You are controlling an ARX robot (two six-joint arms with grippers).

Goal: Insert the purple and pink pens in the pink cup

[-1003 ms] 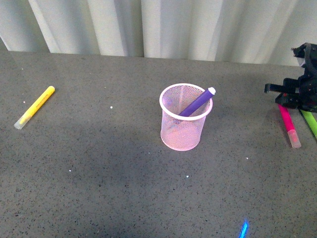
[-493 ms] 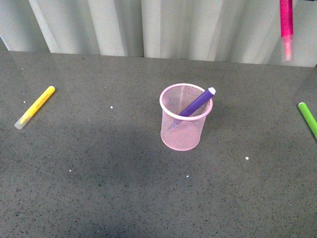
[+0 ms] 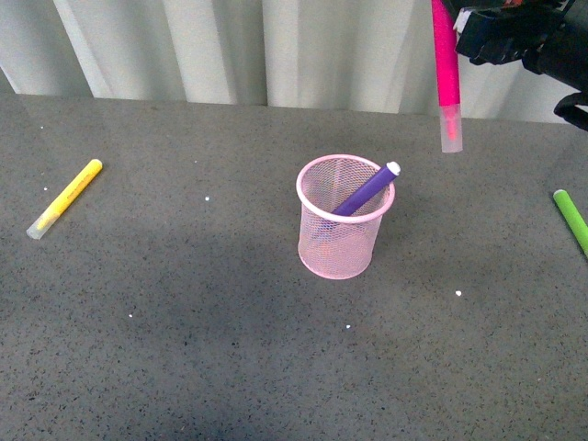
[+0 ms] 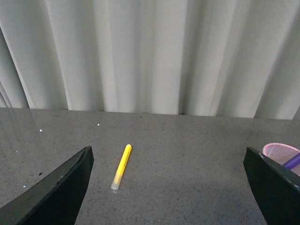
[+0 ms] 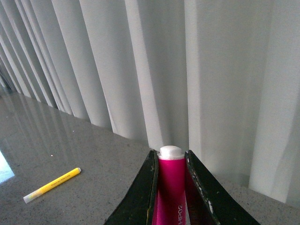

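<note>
The pink cup (image 3: pixel 335 243) stands mid-table, with the purple pen (image 3: pixel 367 188) leaning inside it, its tip over the right rim. The pink pen (image 3: pixel 446 73) hangs upright in the air, clear cap down, above and to the right of the cup. My right gripper (image 3: pixel 457 18) is shut on its upper part. In the right wrist view the pink pen (image 5: pixel 171 187) sits clamped between the two black fingers of the right gripper (image 5: pixel 170 155). My left gripper (image 4: pixel 168 187) is open and holds nothing. The cup (image 4: pixel 281 152) and purple pen (image 4: pixel 294 161) show beside its one finger.
A yellow marker (image 3: pixel 64 197) lies at the far left of the grey table, also seen as the yellow marker (image 4: pixel 121 166) and the yellow marker (image 5: pixel 51 185). A green marker (image 3: pixel 571 220) lies at the right edge. White curtains hang behind the table.
The right gripper lifted the pink pen off the table beside the green marker, then carried it left toward the cup and somewhat lower. The cup and purple pen stayed still.
</note>
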